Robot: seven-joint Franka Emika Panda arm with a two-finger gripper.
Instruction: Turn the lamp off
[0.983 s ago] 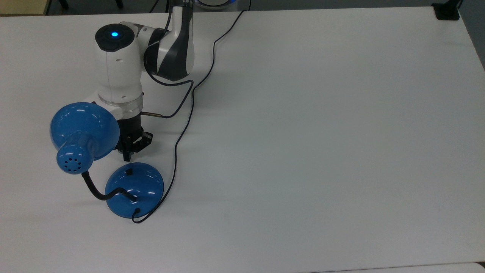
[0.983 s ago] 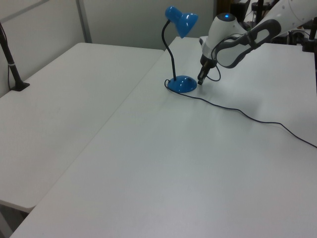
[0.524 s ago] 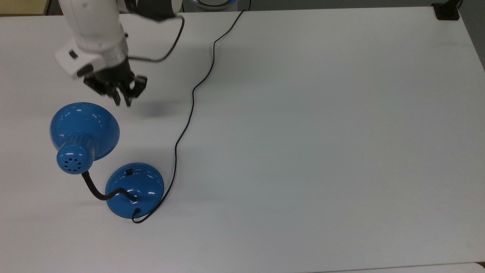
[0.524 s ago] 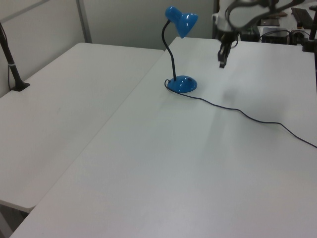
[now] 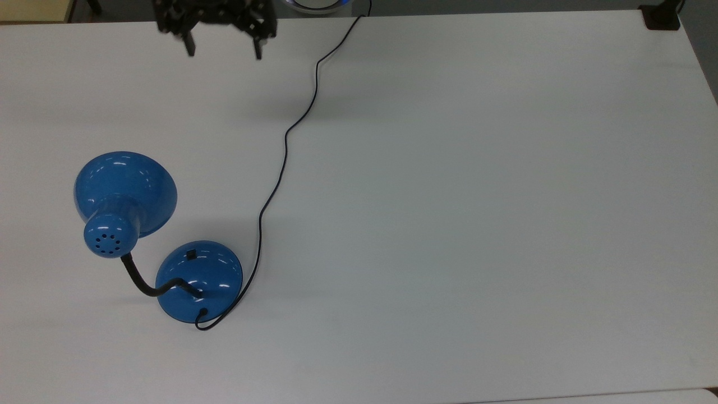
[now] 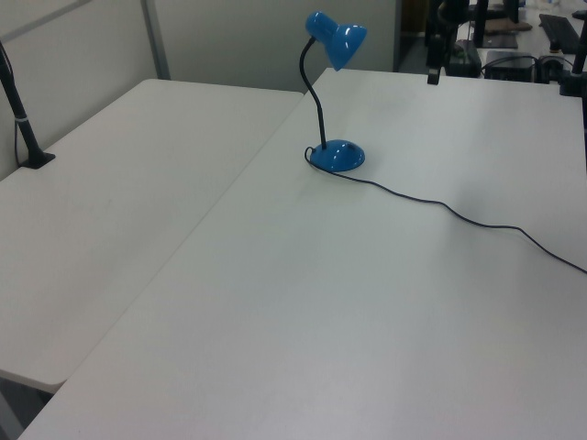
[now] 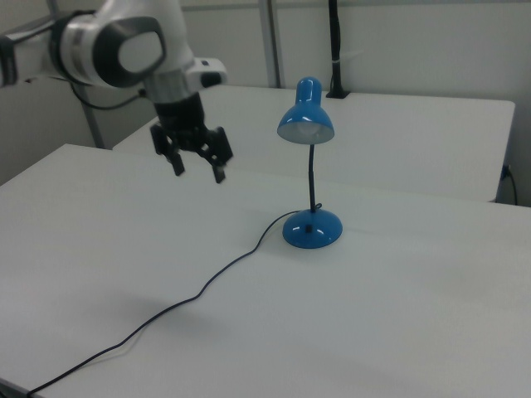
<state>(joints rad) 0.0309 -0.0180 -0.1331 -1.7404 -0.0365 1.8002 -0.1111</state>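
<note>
The lamp is glossy blue, with its cone shade point(image 5: 126, 191) on a black bendy neck above the round base point(image 5: 199, 280). A small black switch point(image 5: 192, 255) sits on the base. In the right view the shade point(image 7: 305, 116) faces down over the base point(image 7: 312, 228), and the bulb looks pale without a bright glow. My gripper point(image 5: 224, 51) hangs open and empty high above the table at the top view's top edge, far from the lamp. In the right view my gripper point(image 7: 198, 171) is left of the shade. The left view has the base point(image 6: 337, 156) at the table's far end.
The lamp's black cord point(image 5: 283, 146) snakes from the base across the white table point(image 5: 477, 224) to the top view's top edge. A black clamp point(image 5: 662, 17) sits at the top view's top right corner. A second table point(image 6: 110, 202) adjoins in the left view.
My gripper has lifted away from the lamp's base, travelled up toward the top view's top edge, and its fingers have spread apart. The lamp has not moved.
</note>
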